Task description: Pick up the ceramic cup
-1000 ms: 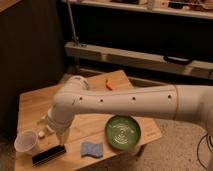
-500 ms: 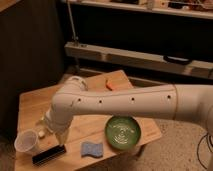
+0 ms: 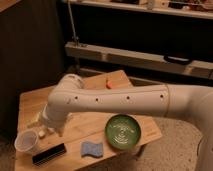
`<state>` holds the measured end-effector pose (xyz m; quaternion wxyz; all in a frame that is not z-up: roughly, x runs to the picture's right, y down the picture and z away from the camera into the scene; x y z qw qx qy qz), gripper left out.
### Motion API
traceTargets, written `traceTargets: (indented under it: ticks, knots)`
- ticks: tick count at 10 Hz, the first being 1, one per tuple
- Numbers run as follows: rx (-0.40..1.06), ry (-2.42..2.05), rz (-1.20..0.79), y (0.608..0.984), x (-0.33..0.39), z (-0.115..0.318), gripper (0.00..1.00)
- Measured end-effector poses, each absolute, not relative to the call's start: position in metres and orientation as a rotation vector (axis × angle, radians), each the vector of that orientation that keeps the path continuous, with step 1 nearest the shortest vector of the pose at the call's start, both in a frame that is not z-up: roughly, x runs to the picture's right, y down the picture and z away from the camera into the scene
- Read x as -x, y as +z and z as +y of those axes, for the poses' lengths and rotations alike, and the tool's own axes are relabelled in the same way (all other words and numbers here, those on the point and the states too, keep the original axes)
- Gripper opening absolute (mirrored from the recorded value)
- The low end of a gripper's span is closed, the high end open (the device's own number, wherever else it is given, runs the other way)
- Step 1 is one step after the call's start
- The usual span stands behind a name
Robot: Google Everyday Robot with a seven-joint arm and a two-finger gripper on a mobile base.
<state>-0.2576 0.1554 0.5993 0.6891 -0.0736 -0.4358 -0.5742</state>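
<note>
The ceramic cup (image 3: 26,141), a small pale tumbler with a wide rim, stands upright near the front left corner of the wooden table (image 3: 90,122). My white arm reaches in from the right across the table. My gripper (image 3: 44,131) hangs at its end, just right of the cup and well above its rim. It does not touch the cup. The wrist hides much of the gripper.
A round green patterned dish (image 3: 123,132) sits at the front right. A blue sponge (image 3: 92,148) and a black bar-shaped object (image 3: 49,154) lie along the front edge. An orange object (image 3: 110,83) lies at the back. Dark shelving stands behind the table.
</note>
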Motion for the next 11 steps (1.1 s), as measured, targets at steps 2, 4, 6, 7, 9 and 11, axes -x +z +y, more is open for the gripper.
traceTargets:
  ticks: [2,4,6,7,9,11]
  knots:
    - [0.168,-1.404,-0.993,0.619,0.264,0.155,0.73]
    - [0.169,-1.444,-1.001,0.625,0.267,0.155,0.73]
    - [0.161,-1.466,-0.984,0.624,0.267,0.155,0.73]
    - [0.150,-1.502,-0.977,0.622,0.273,0.159,0.73]
    - [0.119,-1.562,-0.986,0.623,0.285,0.169,0.73]
    - [0.090,-1.634,-0.999,0.624,0.300,0.179,0.73]
